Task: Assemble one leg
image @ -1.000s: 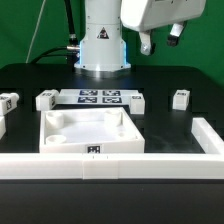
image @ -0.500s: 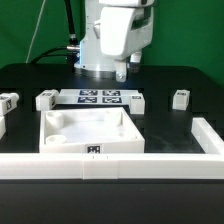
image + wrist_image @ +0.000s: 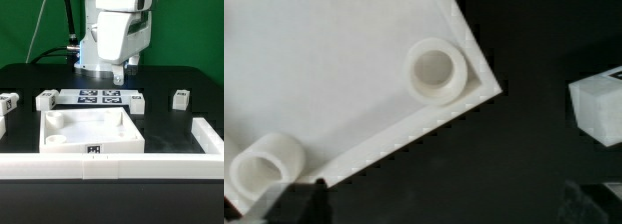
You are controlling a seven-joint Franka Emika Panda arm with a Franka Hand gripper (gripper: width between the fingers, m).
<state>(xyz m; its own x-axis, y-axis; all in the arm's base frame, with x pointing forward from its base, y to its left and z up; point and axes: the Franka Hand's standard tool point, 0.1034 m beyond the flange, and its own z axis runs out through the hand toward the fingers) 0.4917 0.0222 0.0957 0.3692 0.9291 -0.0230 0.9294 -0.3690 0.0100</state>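
Small white legs with marker tags lie on the black table: one at the exterior view's right [image 3: 180,98], one at each end of the marker board [image 3: 133,101], two at the left [image 3: 45,100] [image 3: 8,100]. The large white square panel [image 3: 88,132] lies in the middle. My gripper [image 3: 124,70] hangs above the panel's far right corner, open and empty. In the wrist view the gripper [image 3: 446,205] looks down on the panel [image 3: 322,70] with two round corner sockets [image 3: 434,70], and one leg [image 3: 601,105] lies beside the panel. Only the dark fingertips [image 3: 304,200] show.
The marker board [image 3: 98,97] lies behind the panel. A white raised rail [image 3: 120,160] runs along the front and turns up the exterior view's right side [image 3: 207,135]. The robot base [image 3: 100,50] stands at the back.
The gripper has swung from the upper right to the left and come down over the panel's far side; over the last half second it has hardly moved.
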